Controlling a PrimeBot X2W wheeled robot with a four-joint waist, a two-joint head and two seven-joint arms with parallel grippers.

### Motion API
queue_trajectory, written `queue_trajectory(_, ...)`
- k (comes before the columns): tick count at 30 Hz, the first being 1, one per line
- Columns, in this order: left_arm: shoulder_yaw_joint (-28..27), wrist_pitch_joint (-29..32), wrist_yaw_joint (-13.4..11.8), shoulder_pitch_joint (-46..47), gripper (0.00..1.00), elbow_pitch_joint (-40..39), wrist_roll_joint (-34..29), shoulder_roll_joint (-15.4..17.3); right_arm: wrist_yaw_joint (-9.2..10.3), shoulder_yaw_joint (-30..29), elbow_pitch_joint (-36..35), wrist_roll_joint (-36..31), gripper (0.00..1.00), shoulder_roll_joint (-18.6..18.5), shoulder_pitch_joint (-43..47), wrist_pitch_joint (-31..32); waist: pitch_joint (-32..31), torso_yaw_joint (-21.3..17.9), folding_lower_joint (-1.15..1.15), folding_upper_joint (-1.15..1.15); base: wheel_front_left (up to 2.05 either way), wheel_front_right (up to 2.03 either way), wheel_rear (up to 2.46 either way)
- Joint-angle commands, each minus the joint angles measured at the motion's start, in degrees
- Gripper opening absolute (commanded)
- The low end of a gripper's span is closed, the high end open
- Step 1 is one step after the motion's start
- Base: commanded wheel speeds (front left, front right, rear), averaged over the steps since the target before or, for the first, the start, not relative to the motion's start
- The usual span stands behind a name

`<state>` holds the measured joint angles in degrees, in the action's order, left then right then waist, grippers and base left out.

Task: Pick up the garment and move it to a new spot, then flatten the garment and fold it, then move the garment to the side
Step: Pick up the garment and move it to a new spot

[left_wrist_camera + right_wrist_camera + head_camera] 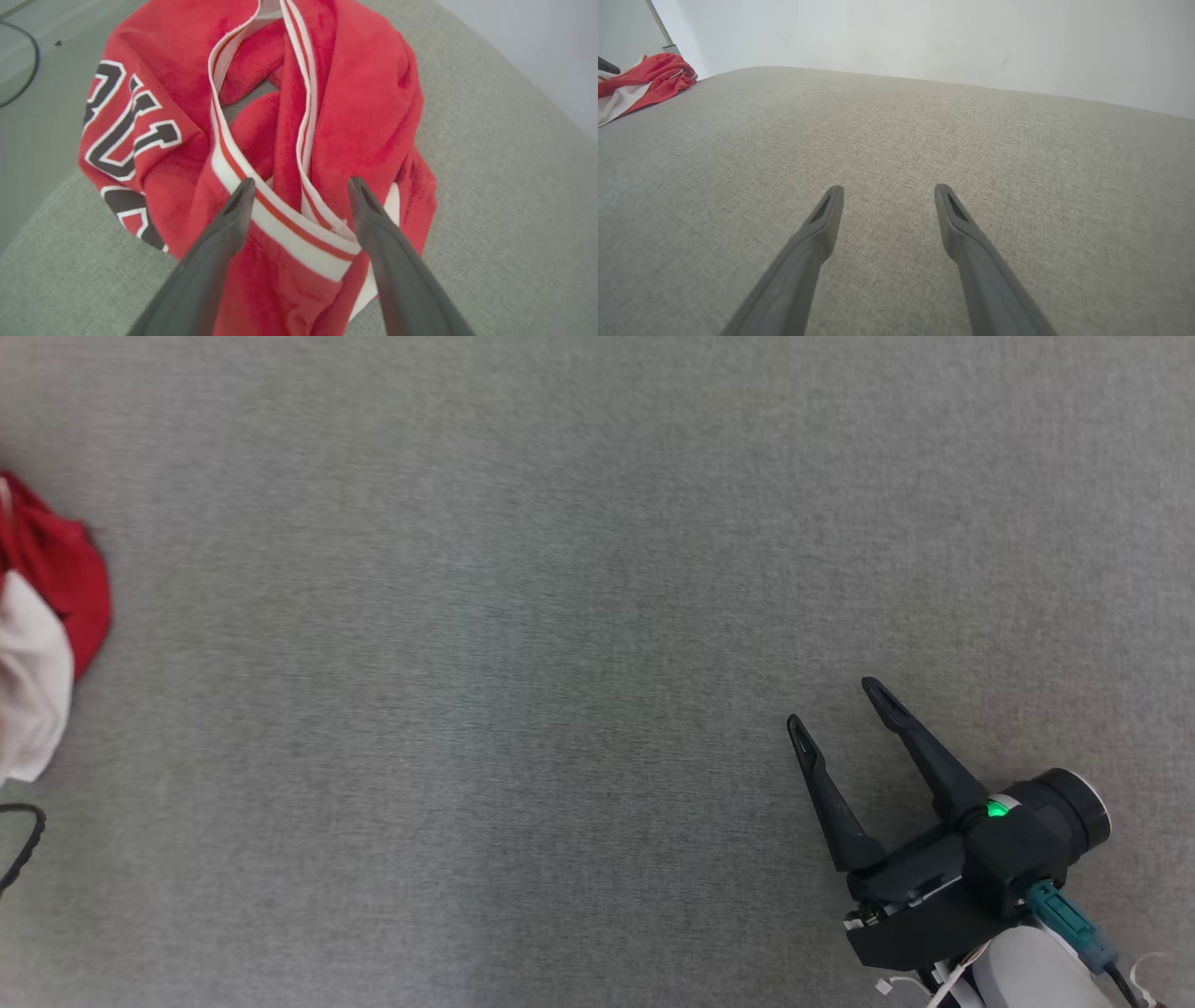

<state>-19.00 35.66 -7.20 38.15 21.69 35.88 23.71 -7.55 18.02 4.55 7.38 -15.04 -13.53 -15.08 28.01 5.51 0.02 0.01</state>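
Observation:
The garment (364, 107) is a crumpled red piece with white striped bands and dark lettering, lying on the grey fabric surface. In the head view the garment (47, 616) sits at the far left edge, partly cut off. My left gripper (301, 184) hovers right over it, jaws open, fingertips on either side of a white band, nothing gripped. My right gripper (840, 705) is open at the lower right, over bare fabric and far from the garment. The right wrist view has the garment (649, 79) far off at the upper left, with my right gripper (887, 191) open.
The grey fabric surface (560, 616) spreads wide between the garment and my right gripper. A black cable (23, 845) curls at the left edge. The surface's edge and floor (28, 93) lie just beyond the garment. A pale wall (924, 42) rises behind.

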Motion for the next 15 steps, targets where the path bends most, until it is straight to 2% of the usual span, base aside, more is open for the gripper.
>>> queue_trajectory(1, 0.2, 0.8, -0.5, -0.1, 1.0, 0.3, -0.1, 0.3, 0.15, 0.1, -0.3, -0.3, 1.0, 0.1, -0.4, 0.0, 2.8, -2.8, -0.02, -0.01, 0.0, 0.0, 0.0)
queue_trajectory(8, 0.5, 4.1, -2.3, -0.7, 1.0, 0.6, 0.3, 0.6, 0.16, -0.6, -0.7, -0.1, 1.0, 0.4, 0.0, 0.0, 3.5, -3.3, -0.02, -0.01, 0.0, 0.0, 0.0)
queue_trajectory(13, 1.1, 7.0, -2.0, -2.0, 1.0, 2.6, 1.7, -0.3, 0.16, -0.1, -0.7, 0.1, 1.0, 0.5, -0.5, 0.0, 3.5, -3.5, -0.02, -0.01, 0.0, 0.0, 0.0)
queue_trajectory(14, 1.2, 7.7, -1.7, -2.3, 0.45, 2.9, 1.9, -0.6, 0.16, 0.1, -0.8, 0.1, 1.0, 0.5, -0.7, 0.0, 3.4, -3.5, -0.02, -0.01, 0.0, 0.0, 0.0)
queue_trajectory(15, 1.4, 8.0, -1.4, -2.7, 0.31, 3.1, 1.9, -0.6, 0.16, 0.2, -0.8, 0.1, 1.0, 0.4, -0.8, 0.0, 3.2, -3.6, -0.02, -0.01, 0.0, 0.0, 0.0)
